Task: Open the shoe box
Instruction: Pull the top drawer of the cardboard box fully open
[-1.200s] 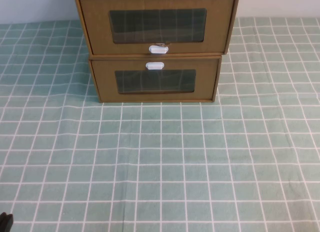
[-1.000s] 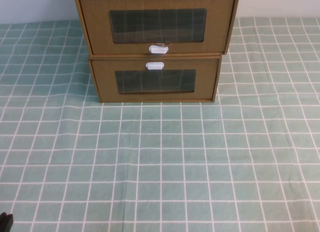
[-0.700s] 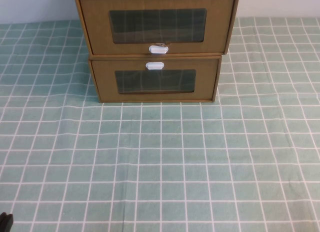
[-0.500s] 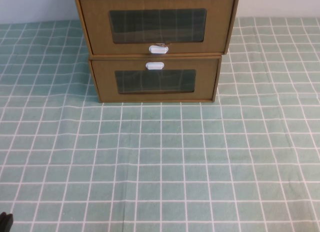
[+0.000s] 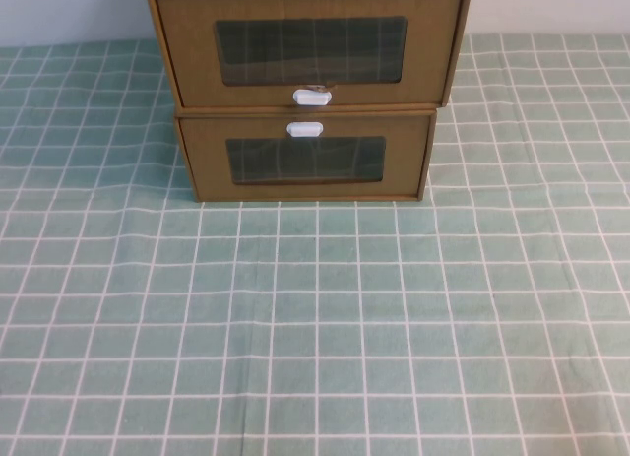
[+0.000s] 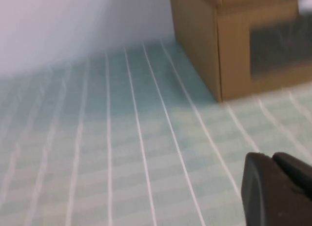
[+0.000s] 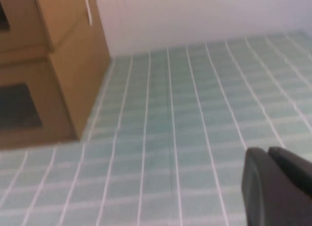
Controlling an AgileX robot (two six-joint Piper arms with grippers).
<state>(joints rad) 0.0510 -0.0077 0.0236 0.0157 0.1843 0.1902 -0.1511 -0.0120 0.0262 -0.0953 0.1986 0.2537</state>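
Where the shoe boxes stand: stacked one on the other at the middle of the table's far edge, backs toward the pale wall [image 5: 59, 8], fronts facing the near edge.
Upper shoe box [image 5: 433, 52]: brown cardboard, resting on the other box; front closed and flush; its top is cut off by the high view.
Lower shoe box [image 5: 207, 156]: same brown cardboard, sitting on the tablecloth; front also closed.
Upper window [image 5: 310, 50]: dark see-through panel across the upper front.
Lower window [image 5: 305, 160]: matching dark panel across the lower front.
Upper handle [image 5: 312, 97]: small white tab at the bottom middle of the upper front.
Lower handle [image 5: 304, 130]: small white tab at the top middle of the lower front, just beneath the upper one and not touching it.
Tablecloth [image 5: 315, 318]: green with a white grid, covering the table, faintly creased.
Left gripper [image 6: 272, 157]: black, low over the tablecloth on the table's left side, nearer the near edge than the boxes and well apart from them; the stack's left front corner shows ahead of it; fingers pressed together, holding nothing.
Right gripper [image 7: 268, 152]: black, low over the tablecloth on the table's right side, well apart from the boxes; the stack's right side shows ahead of it; narrow, fully closed, empty.
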